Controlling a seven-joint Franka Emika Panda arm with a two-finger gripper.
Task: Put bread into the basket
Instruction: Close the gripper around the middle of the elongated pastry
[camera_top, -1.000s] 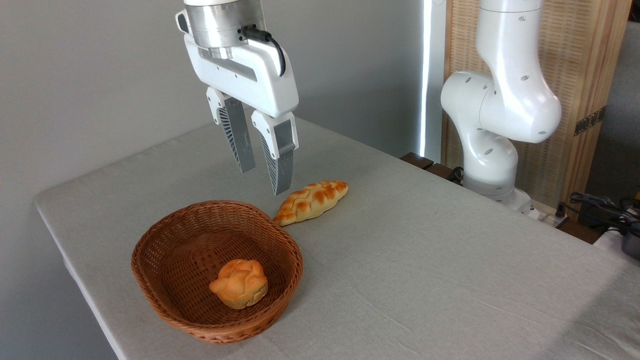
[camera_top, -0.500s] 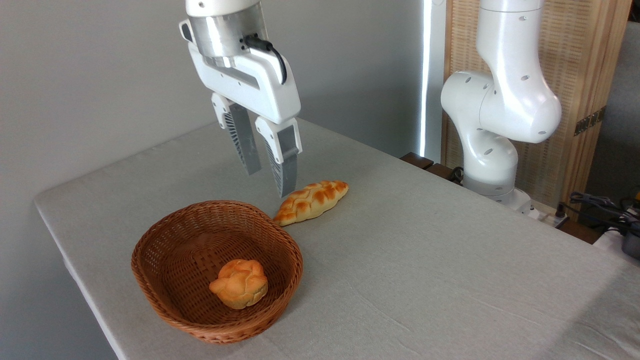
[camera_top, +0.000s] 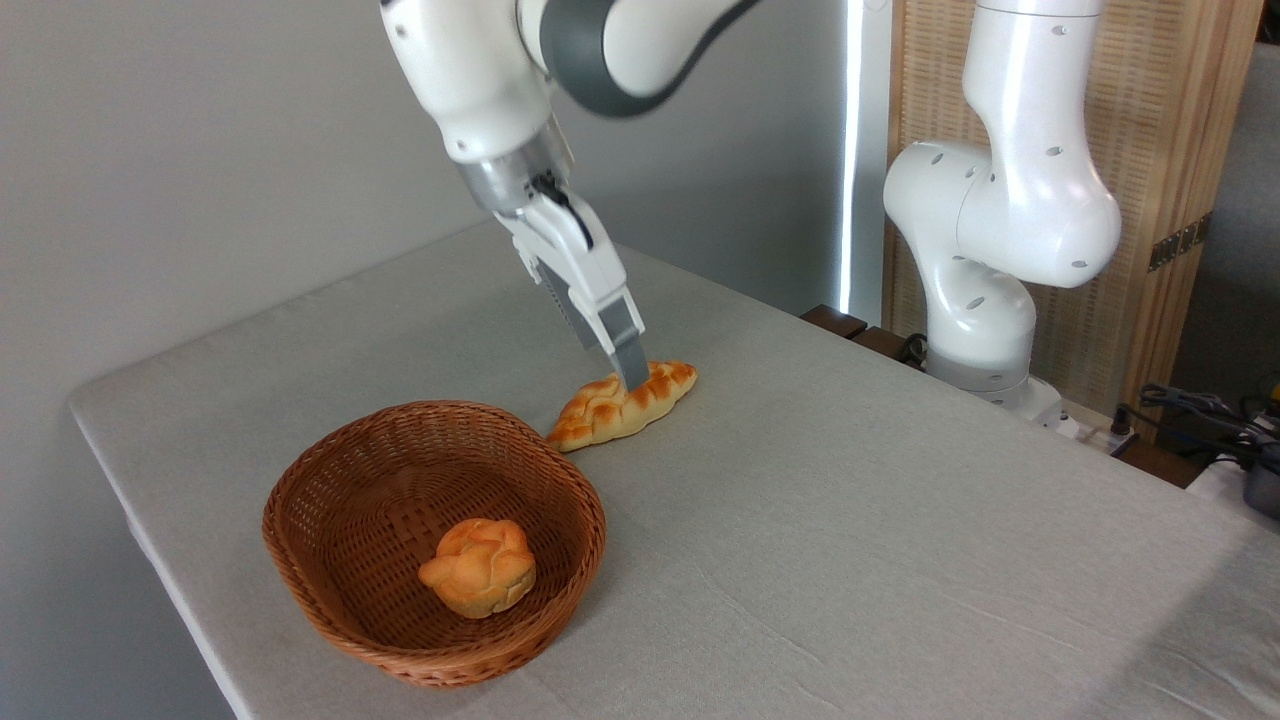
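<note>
Lying on the table (camera_top: 850, 560) just beside the basket (camera_top: 300, 560), the bread (camera_top: 600, 415) is not yet lifted. The gripper (camera_top: 632, 378) reaches it edge-on; its fingers are spread. Grasp, carry and drop remain. A bun (camera_top: 480, 565) sits in the basket.

glossy white rounded shells cover the arm (camera_top: 1010, 200), with small dark round holes dotting the thick joint at the right of the frame. at the top centre a dark grey band wraps a white link. below it sits a brushed silver collar, where a black cable plugs in. the gripper (camera_top: 625, 375) has a white body and grey ribbed fingers (camera_top: 628, 355).
</note>
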